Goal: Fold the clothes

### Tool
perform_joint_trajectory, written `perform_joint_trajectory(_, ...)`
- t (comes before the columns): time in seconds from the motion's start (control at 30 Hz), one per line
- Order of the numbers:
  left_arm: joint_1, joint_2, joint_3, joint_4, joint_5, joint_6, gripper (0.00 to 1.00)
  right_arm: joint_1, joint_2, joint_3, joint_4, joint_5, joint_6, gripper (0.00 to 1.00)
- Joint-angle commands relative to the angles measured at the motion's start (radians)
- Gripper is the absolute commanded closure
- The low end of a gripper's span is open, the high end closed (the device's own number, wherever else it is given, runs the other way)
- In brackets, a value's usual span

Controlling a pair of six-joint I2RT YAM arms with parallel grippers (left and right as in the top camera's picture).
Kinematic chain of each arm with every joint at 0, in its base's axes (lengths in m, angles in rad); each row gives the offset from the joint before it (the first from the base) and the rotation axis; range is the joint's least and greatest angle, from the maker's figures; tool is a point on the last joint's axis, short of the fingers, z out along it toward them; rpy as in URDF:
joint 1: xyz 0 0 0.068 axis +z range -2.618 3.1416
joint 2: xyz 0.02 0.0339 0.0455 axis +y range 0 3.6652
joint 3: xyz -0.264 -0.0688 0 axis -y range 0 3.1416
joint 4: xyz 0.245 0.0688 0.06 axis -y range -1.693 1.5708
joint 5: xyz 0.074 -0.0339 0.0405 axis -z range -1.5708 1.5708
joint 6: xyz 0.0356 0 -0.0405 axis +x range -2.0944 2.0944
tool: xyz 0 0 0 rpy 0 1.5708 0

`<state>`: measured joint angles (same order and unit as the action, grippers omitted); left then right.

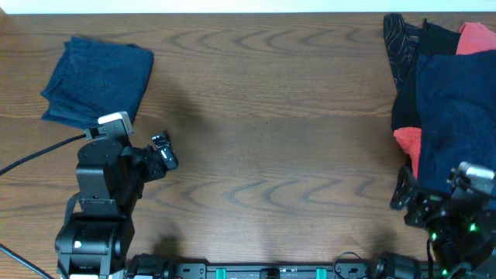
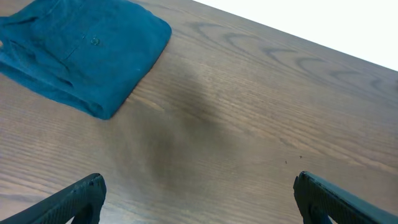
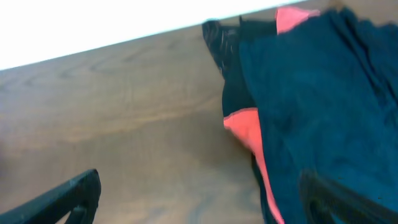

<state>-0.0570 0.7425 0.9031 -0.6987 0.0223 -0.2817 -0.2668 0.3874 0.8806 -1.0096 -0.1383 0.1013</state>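
While our left fingers hang spread wide and empty over the wooden worktop, we see the folded blue shorts lying flat just beyond them, toward the far left corner. Our right fingers are likewise parted, gripping nothing, at the near edge of an unfolded heap of navy, coral-red and black clothes on the far right side.

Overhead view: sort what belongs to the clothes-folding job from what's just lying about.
Job: folded garment, clothes pile, left tool, right tool.
Not the job: cable, table.
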Motion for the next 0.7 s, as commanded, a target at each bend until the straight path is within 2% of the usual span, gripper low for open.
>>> perform_joint_trajectory(0.0, -0.002, -0.005, -0.012, 0.003, -0.01, -0.008, 0.02, 0.006, -0.01, -0.01, -0.069, 0.007, -0.009, 0.01)
perform_joint_trajectory(0.13, -0.002, -0.005, -0.012, 0.003, -0.01, -0.008, 0.02, 0.006, -0.008, -0.01, -0.197, 0.007, -0.008, 0.01)
perform_joint_trajectory(0.67, -0.002, -0.005, -0.012, 0.003, -0.01, -0.008, 0.02, 0.006, -0.011, -0.011, -0.199, 0.0, -0.002, 0.01)
